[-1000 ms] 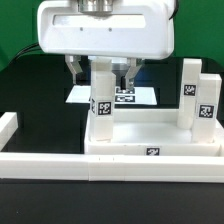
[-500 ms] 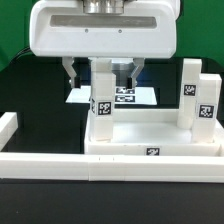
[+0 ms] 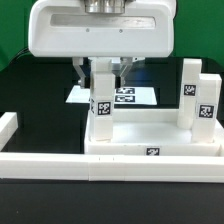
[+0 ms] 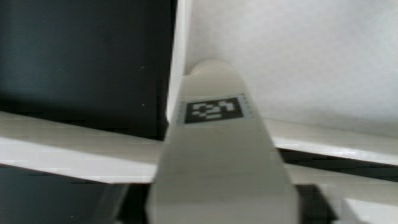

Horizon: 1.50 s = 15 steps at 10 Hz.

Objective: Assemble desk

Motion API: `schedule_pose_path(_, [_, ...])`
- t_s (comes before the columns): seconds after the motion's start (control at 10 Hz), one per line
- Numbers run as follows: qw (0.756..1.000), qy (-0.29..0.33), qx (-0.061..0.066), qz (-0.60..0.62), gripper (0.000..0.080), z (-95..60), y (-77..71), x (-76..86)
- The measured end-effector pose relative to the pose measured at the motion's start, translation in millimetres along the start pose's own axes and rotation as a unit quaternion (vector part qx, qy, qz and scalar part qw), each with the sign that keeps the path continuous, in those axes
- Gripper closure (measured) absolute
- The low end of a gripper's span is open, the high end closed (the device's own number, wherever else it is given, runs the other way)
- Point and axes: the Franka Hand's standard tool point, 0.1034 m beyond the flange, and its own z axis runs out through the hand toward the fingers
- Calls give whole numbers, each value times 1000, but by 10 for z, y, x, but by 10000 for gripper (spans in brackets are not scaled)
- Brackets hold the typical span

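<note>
The white desk slab point(image 3: 150, 128) lies rim-up behind the front rail, with a tag on its front edge. One white tagged leg point(image 3: 102, 98) stands upright at the slab's corner on the exterior view's left. My gripper point(image 3: 101, 70) is directly above it, and its fingers are closing on the leg's upper part on both sides. In the wrist view the leg point(image 4: 217, 140) runs up between my dark fingers point(image 4: 139, 200) over the slab point(image 4: 302, 50). Two more legs point(image 3: 189, 88) point(image 3: 205, 112) stand on the slab at the exterior view's right.
A long white border rail point(image 3: 50, 165) runs along the front, with a short rail end point(image 3: 8, 125) at the exterior view's left. The marker board point(image 3: 135, 96) lies on the black table behind the slab.
The fingers stood apart on either side of the leg before. Now they are closing in on it. The leg and slab have not moved.
</note>
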Motion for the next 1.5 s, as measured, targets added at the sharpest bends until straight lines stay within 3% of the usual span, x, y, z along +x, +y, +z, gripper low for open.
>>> schedule_pose_path(0.3, [1000, 0, 0, 12, 512, 1, -1, 0])
schedule_pose_path(0.6, [983, 10, -3, 182, 512, 12, -15, 32])
schedule_pose_path(0.9, [935, 21, -4, 355, 512, 21, 20, 31])
schedule_pose_path(1.2, [839, 9, -2, 545, 512, 24, 32, 4])
schedule_pose_path(1.3, [817, -1, -2, 577, 512, 25, 45, 18])
schedule_pose_path(1.4, [813, 0, -1, 582, 512, 25, 49, 24])
schedule_pose_path(1.5, [812, -1, 0, 583, 455, 30, 39, 24])
